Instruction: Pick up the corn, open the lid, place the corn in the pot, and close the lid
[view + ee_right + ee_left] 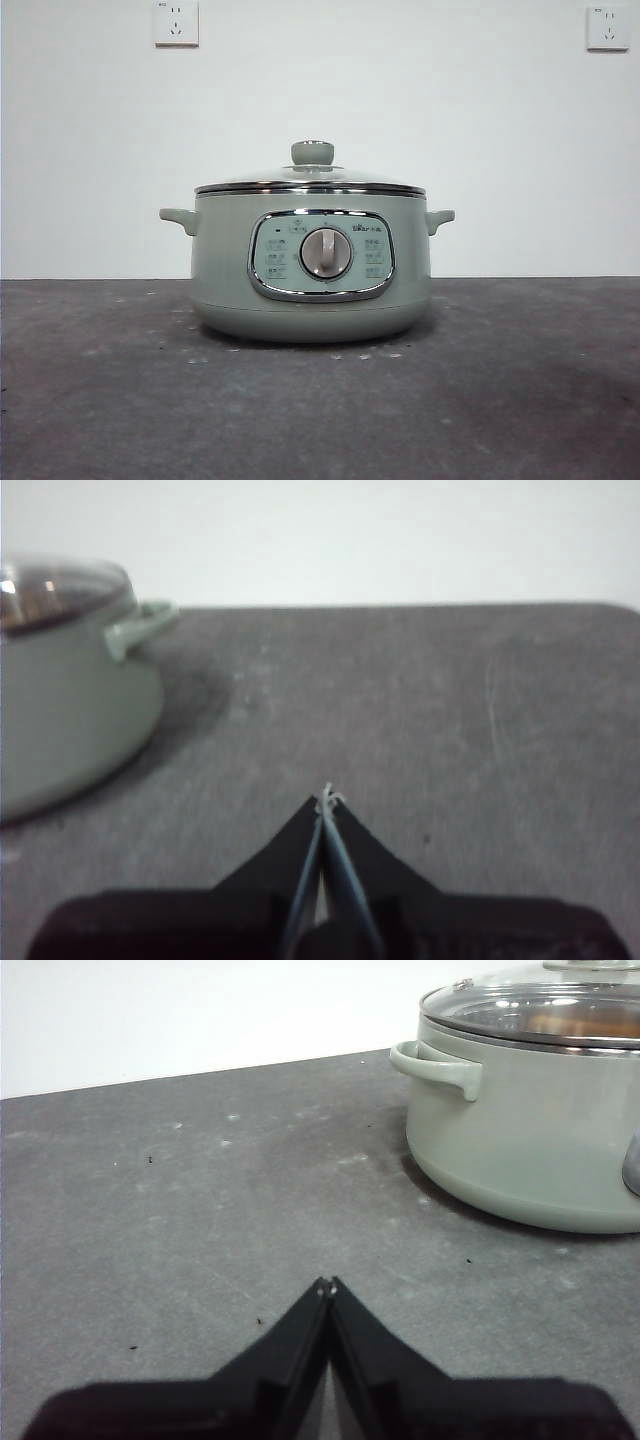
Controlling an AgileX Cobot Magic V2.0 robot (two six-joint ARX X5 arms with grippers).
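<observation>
The sage-green pot [310, 300] stands in the middle of the dark table with its dial facing the front camera. The glass lid [312, 178] sits flat on the pot, green knob [312, 153] on top. In the left wrist view an orange patch, apparently the corn [585, 1025], shows through the lid [500, 1005] inside the pot [520, 1140]. My left gripper [327, 1285] hovers shut and empty over bare table beside one side handle. My right gripper [327, 798] is shut and empty on the other side of the pot [60, 710]. Neither arm appears in the front view.
A white wall with two power sockets [176, 22] rises behind the table. The grey table top [520, 400] stretches to both sides of the pot. Its far edge [420, 607] shows in the right wrist view.
</observation>
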